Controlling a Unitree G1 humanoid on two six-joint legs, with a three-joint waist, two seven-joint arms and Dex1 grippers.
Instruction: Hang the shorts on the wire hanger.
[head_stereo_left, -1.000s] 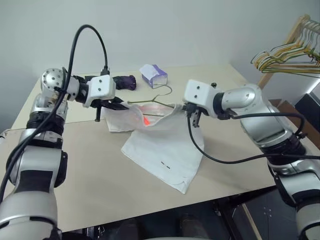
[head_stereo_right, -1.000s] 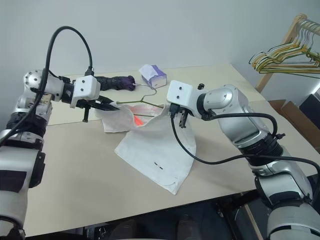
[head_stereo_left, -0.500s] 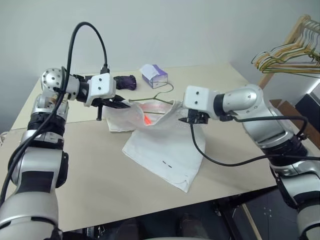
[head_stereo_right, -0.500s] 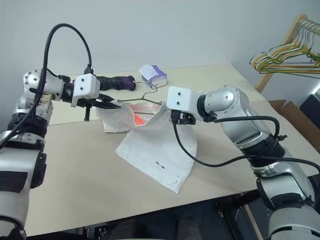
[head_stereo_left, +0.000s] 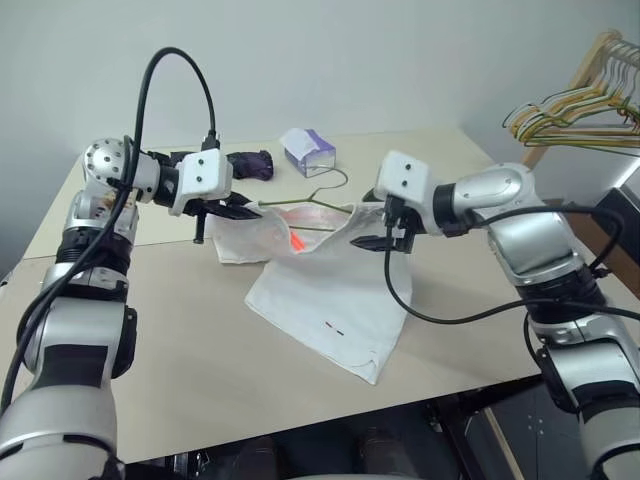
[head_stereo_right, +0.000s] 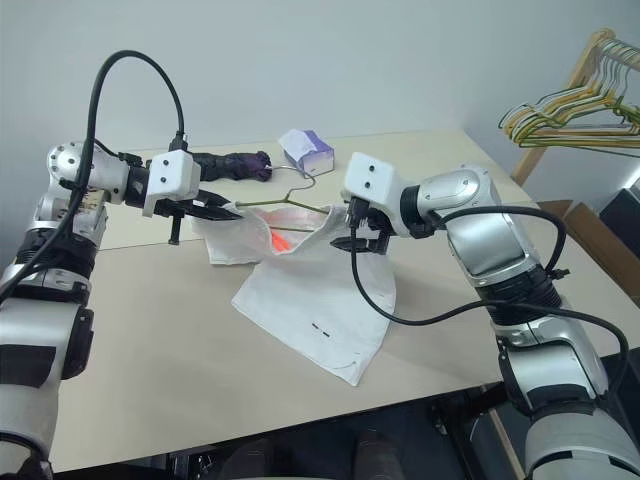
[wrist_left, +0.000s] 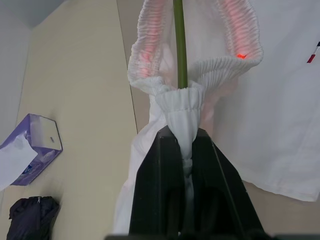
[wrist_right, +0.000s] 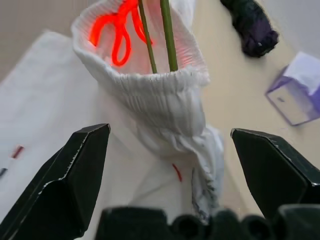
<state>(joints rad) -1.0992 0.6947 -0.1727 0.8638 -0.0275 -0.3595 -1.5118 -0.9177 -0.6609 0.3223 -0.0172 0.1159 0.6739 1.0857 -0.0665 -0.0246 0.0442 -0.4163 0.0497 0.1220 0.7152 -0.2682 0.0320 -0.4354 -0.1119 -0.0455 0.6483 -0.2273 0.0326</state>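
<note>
Shorts (head_stereo_left: 325, 290) lie mid-surface (head_stereo_left: 180, 330), waistband lifted w/ wire hanger (head_stereo_left: 315, 205) threaded thru, running left-right; left claw (head_stereo_left: 243, 211) clamped on waistband's left end, right claw (head_stereo_left: 372, 236) wide open, nearer the right end, prob next grab.

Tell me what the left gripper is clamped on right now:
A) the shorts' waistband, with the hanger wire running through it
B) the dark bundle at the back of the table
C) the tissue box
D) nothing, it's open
A: in the left wrist view the left gripper is shut on a bunched bit of the shorts waistband, with the hanger wire passing through the waist opening just past it.
</note>
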